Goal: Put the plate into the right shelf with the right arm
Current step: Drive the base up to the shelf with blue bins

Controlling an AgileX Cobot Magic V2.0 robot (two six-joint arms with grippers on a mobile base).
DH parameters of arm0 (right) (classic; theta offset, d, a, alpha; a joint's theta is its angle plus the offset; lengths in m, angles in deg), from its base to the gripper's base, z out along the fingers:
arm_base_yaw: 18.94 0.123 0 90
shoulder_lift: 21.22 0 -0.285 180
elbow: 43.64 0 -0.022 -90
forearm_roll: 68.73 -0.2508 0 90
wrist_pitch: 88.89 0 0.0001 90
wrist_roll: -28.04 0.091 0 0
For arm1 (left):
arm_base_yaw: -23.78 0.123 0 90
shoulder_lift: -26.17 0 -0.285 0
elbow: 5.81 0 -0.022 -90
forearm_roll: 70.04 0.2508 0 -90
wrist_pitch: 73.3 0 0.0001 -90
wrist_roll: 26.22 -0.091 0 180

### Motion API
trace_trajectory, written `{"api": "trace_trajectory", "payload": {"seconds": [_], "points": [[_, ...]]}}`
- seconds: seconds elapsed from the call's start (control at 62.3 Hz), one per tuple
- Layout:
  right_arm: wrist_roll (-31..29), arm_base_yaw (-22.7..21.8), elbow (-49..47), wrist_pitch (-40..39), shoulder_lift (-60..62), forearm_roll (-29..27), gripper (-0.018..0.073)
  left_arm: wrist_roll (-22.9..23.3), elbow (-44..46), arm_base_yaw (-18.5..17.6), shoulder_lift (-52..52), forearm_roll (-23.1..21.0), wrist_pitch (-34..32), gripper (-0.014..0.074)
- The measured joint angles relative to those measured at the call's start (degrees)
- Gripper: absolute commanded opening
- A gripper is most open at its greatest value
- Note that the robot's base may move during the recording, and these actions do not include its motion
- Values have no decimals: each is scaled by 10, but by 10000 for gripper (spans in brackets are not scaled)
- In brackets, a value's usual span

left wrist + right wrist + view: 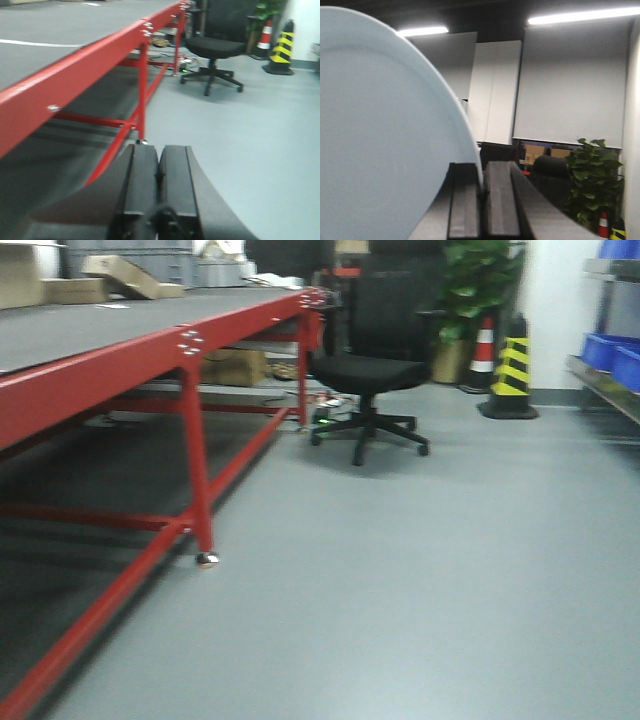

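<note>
Your right gripper (482, 186) is clamped on the plate (380, 140). In the right wrist view the two black fingers (464, 200) pinch its rim between them. The pale bluish disc stands on edge and fills the left half of the picture. Behind it you're looking up at ceiling strip lights (580, 15), white blinds (567, 85) and a potted plant (592, 175) low on the right.

Your left gripper (158, 175) is closed on nothing, pads pressed flat together. It hangs over the grey floor (250, 150) just beside the red-framed workbench (100, 52).

The front camera is a bit blurred. The workbench runs along your left with cardboard boxes (120, 280) at its far end, and a black office chair (375, 365) stands past its corner. A black-and-yellow striped cone (512, 370) and an orange-and-white traffic cone (484, 345) sit side by side against the back wall.

The right shelf (600, 380) just peeks in at the right edge: a steel board and upright with blue bins (612, 348) on it, well apart from the workbench across the floor. The plate is in your gripper, not yet on the shelf.
</note>
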State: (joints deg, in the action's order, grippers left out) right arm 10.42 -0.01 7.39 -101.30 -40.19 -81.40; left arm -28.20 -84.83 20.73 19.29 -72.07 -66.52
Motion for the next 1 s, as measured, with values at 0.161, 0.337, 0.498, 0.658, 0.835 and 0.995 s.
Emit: {"api": "trace_trajectory", "payload": {"seconds": [0.161,0.337,0.498,0.658,0.835,0.995], "points": [[0,0,0,0,0,0,57,0,0,0,0,0,0,-47],[0,0,0,0,0,0,57,0,0,0,0,0,0,-47],[0,0,0,-1,0,0,57,0,0,0,0,0,0,-47],[0,0,0,-1,0,0,57,0,0,0,0,0,0,-47],[0,0,0,-1,0,0,57,0,0,0,0,0,0,-47],[0,0,0,-1,0,0,57,0,0,0,0,0,0,-47]]}}
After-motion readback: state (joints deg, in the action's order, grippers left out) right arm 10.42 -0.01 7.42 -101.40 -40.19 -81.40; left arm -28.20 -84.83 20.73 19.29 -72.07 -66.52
